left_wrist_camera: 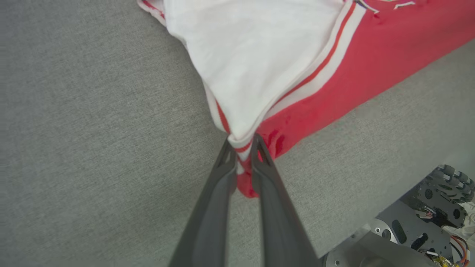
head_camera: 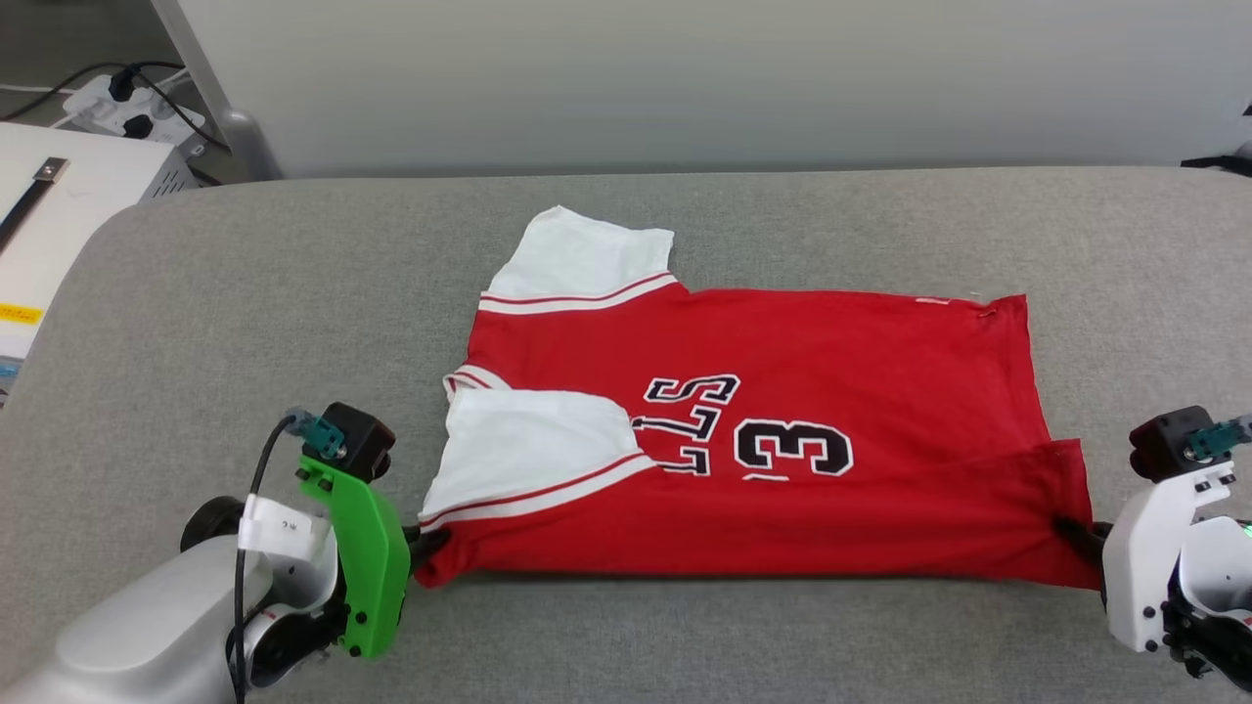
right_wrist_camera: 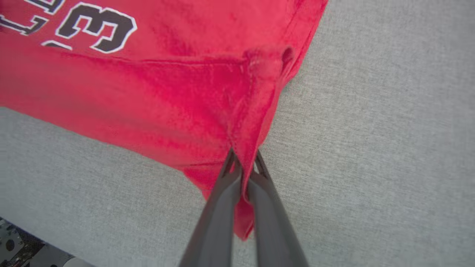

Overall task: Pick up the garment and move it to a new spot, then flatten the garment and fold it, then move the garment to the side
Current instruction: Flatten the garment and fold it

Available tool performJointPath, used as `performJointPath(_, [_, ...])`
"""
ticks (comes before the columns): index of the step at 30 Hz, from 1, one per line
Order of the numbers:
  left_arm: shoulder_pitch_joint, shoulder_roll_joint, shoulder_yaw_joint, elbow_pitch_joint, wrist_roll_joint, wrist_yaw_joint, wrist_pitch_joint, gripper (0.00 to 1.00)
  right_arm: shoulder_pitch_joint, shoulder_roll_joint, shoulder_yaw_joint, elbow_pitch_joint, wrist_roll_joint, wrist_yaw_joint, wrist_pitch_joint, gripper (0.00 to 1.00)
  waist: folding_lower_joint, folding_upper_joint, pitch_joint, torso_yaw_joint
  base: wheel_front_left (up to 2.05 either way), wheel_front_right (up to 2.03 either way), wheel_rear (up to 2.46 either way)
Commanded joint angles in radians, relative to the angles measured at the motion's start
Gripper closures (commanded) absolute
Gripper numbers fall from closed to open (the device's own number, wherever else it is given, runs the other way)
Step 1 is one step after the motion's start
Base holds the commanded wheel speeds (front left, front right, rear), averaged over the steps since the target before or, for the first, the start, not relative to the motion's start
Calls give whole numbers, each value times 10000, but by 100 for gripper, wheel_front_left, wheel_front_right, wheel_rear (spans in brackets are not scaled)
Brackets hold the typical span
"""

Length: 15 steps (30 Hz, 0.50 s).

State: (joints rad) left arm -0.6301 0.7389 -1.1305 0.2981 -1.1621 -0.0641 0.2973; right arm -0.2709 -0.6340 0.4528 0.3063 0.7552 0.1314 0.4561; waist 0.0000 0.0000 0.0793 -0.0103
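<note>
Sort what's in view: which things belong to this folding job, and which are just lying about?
Job: red number-3 jersey, pinched at its near corners by the left tool and right tool; grey cushioned surface under it.
Lying about: white power strip, white box, far left.

the red garment (head_camera: 782, 332) carries black, white-edged print lying sideways in the head view: a large "3" (head_camera: 792, 448), and beside it letters (head_camera: 690, 411) of which "s" and "l" can be made out, the rest hidden under the folded-over red cloth. a white tag (head_camera: 277, 525) on the left arm's cable and a yellow sticker (head_camera: 20, 314) at the left edge are too small to read.
</note>
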Motion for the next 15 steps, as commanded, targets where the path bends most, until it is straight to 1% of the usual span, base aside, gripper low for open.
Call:
performJointPath(1, [223, 219, 16, -235, -54, 148, -11, 100, 289, -126, -162, -216, 65, -7, 20, 100, 0, 0, -115, 23, 0, 0, 0])
performJointPath(4, [435, 470, -34, -769, -76, 340, 52, 100, 693, -298, -434, -686, 52, -7, 159, 100, 0, 0, -179, 56, 0, 0, 0])
performJointPath(9, [749, 771, -78, -1540, -148, 667, 96, 100, 1436, -361, -1059, -1453, 59, -7, 544, 100, 0, 0, -192, 84, 0, 0, 0])
performJointPath(12, [865, 829, -102, -1687, -145, 804, 72, 100, 1691, -301, -1412, -1636, -43, -7, 711, 100, 0, 0, -63, 70, 0, 0, 0])
performJointPath(15, [951, 707, -90, -1577, -226, 849, -5, 100, 1747, -40, -1611, -1633, -82, -7, 923, 100, 0, 0, 131, 11, 0, 0, 0])
